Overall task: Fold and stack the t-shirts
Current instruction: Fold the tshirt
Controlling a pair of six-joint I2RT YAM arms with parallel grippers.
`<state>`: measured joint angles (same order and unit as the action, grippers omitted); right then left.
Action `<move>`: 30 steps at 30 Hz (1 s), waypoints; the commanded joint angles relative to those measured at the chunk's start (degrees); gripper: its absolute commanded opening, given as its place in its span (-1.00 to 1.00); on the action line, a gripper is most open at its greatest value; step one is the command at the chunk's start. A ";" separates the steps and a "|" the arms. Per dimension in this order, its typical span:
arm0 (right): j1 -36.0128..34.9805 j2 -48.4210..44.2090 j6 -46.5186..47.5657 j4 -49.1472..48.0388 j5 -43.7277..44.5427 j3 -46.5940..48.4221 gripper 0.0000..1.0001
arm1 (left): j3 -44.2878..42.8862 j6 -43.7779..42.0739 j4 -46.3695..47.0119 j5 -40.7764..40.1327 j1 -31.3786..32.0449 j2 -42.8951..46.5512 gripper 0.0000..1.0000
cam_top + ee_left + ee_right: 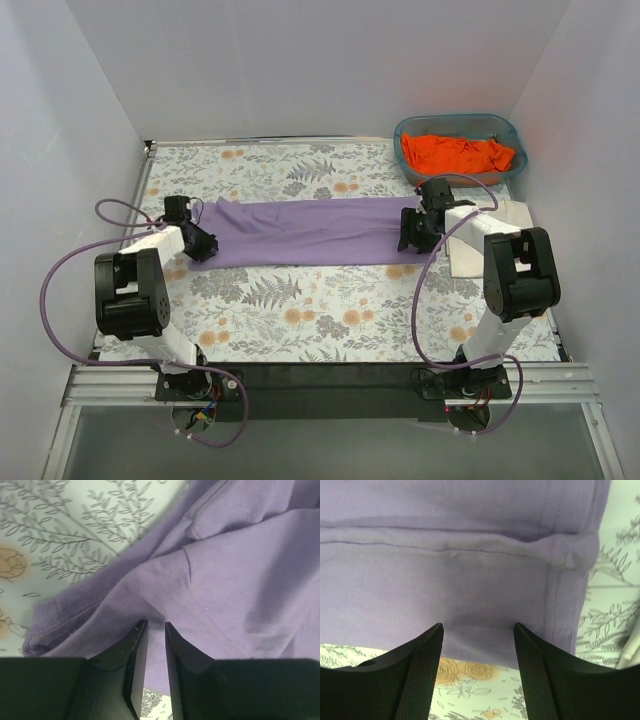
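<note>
Lavender shirt [310, 230] lies long-axis L–R across mid-frame, one gripper per end: left gripper [203, 243] near-closed over cloth, right gripper [407, 233] spread open over hem.

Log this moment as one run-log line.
lavender t-shirt: long strip on table | left gripper: slightly open over its left end | right gripper: open at hem | orange t-shirt: in basket | cream t-shirt: folded, right

Both arms reach forward, left hand [156, 625] nearly closed, right hand [478, 626] spread wide.
</note>
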<state>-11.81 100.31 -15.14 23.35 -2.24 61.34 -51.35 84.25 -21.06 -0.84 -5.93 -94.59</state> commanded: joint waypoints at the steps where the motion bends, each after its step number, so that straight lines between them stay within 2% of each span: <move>1: -0.23 -0.81 -2.26 6.78 0.92 -6.22 0.12 | 6.60 0.39 -7.50 -1.36 -3.20 2.02 -0.57; 5: -0.32 -4.50 -2.97 12.41 0.05 -11.32 0.13 | 11.88 0.04 -11.98 -1.09 -4.52 9.23 -0.58; 10: -0.58 -12.84 -3.15 21.44 -1.98 -14.50 0.15 | 12.33 -1.19 -18.30 -2.76 -4.70 19.16 -0.52; 15: -1.72 -17.60 -0.95 24.02 -3.81 -5.64 0.15 | 7.16 -4.78 -19.72 -2.94 -4.79 25.49 -0.38; 16: -2.85 -17.35 -0.69 23.84 -4.69 0.04 0.15 | 6.19 -5.32 -19.90 -2.76 -4.70 25.68 -0.36; 19: -7.06 -14.02 -0.42 20.78 -7.95 9.72 0.16 | 3.99 -7.94 -19.29 -1.28 -4.61 26.73 -0.32; 24: -14.97 -4.54 -6.37 5.17 -17.07 17.13 0.14 | 6.78 -6.65 -15.26 3.99 -2.16 28.13 -0.33; 30: -22.28 7.94 -13.60 -11.63 -22.45 22.66 0.14 | 10.13 -4.88 -10.59 4.45 2.41 28.58 -0.31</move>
<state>-31.48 103.09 -23.62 22.57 -19.20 80.82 -42.72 78.67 -34.68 2.04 -5.17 -67.35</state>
